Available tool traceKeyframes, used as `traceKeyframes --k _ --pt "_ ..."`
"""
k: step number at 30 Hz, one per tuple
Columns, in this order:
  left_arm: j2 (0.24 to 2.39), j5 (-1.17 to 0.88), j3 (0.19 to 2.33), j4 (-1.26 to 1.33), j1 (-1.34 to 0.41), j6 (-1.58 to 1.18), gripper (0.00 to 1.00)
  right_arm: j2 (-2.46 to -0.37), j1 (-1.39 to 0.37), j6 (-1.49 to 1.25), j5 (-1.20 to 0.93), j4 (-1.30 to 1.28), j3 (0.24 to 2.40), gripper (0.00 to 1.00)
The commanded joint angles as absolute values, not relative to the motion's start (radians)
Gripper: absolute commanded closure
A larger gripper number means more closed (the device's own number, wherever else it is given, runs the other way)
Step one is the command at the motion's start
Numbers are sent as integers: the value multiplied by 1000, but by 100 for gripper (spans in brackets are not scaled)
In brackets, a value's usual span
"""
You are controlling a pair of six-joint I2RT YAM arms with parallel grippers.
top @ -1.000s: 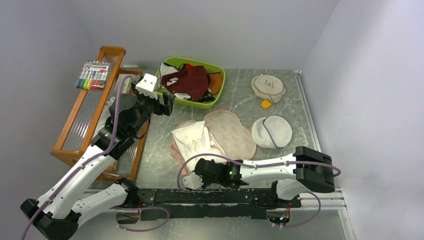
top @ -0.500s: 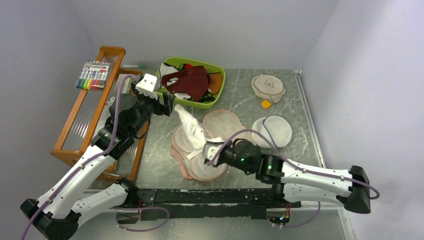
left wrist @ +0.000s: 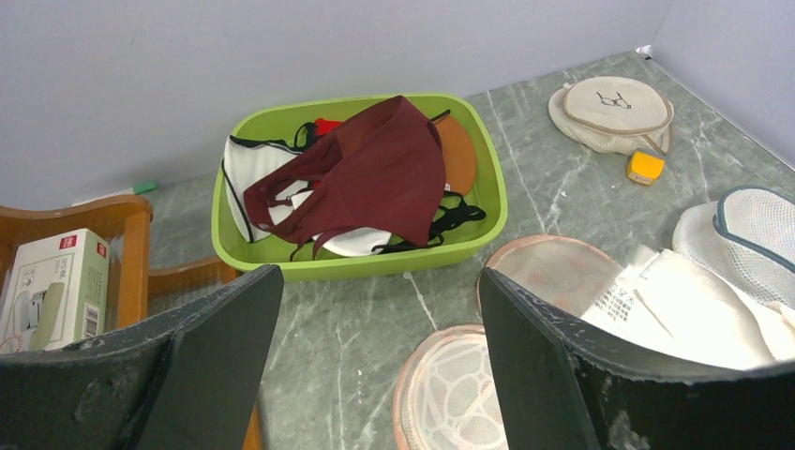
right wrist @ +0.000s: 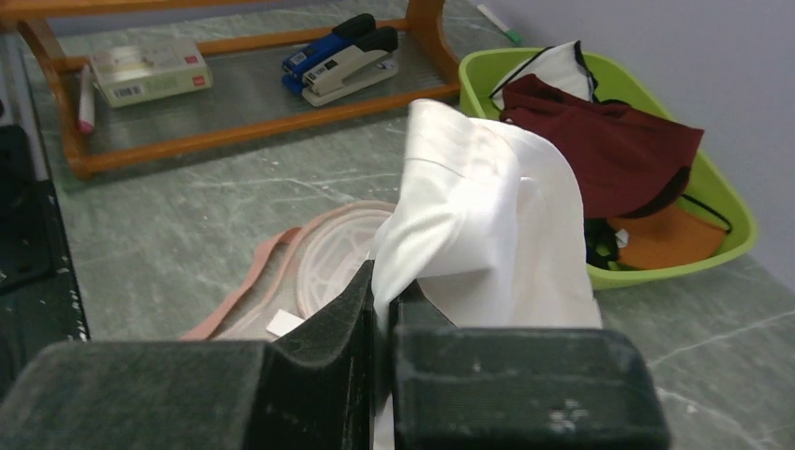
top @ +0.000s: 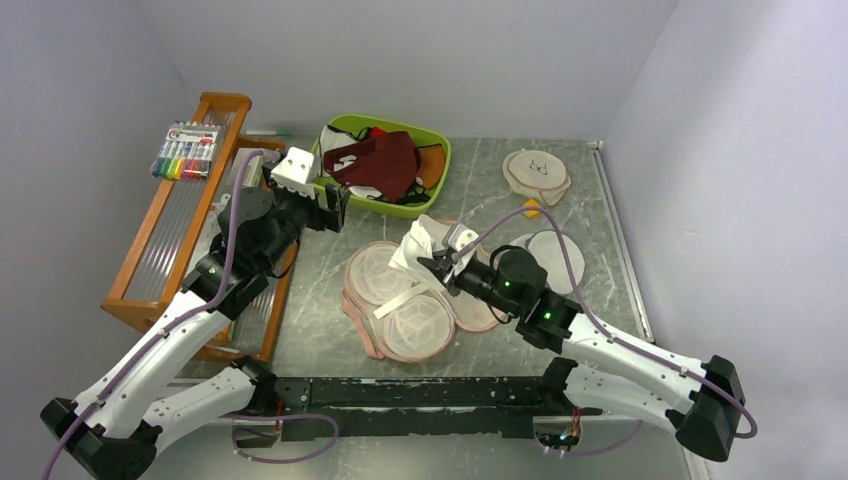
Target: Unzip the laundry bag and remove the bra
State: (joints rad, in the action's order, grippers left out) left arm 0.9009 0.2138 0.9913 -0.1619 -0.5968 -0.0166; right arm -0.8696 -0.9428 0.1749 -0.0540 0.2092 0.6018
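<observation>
Bra (top: 428, 240) was up off the surface (top: 320, 290), bunched in a white lump, and my right claw (top: 445, 264) was pinched tight on it. In the right wrist view I saw the two fingers (right wrist: 328, 323) squeezed together with the white cloth caught between them. The bra hung high above the far part of the laundry bag (top: 415, 325).

The laundry bag lay flat and wide open in the middle of the surface. Its pale round insides faced up, with pink edging all around.

My left claw (top: 338, 208) was up in the air, just beside the near left side of the green tray (top: 437, 140). Its fingers (left wrist: 220, 352) were spread far apart and nothing was between them.

A maroon garment (top: 385, 160) lay in the tray. A round white mesh bag (top: 565, 250) sat on the right, partly hidden by my right arm, and a cream disc (top: 537, 172) lay behind it. A wooden rack (top: 215, 105) stood on the left with a pack of markers (top: 187, 150) on it.
</observation>
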Motion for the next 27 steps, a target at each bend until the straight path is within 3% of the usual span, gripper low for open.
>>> traceKeyframes --k 1,7,21,27 --pt "886 212 1023 -151 -589 -24 12 -901 -915 33 -85 302 640 100" --pt "878 210 1022 -150 -589 -25 12 -1038 -867 -90 123 179 841 100" --pt "859 185 1023 -148 -589 -34 12 -1458 -708 -101 136 -80 1364 100" --pt "854 171 1024 -148 -589 -39 12 -1632 -686 -45 233 -162 1521 100"
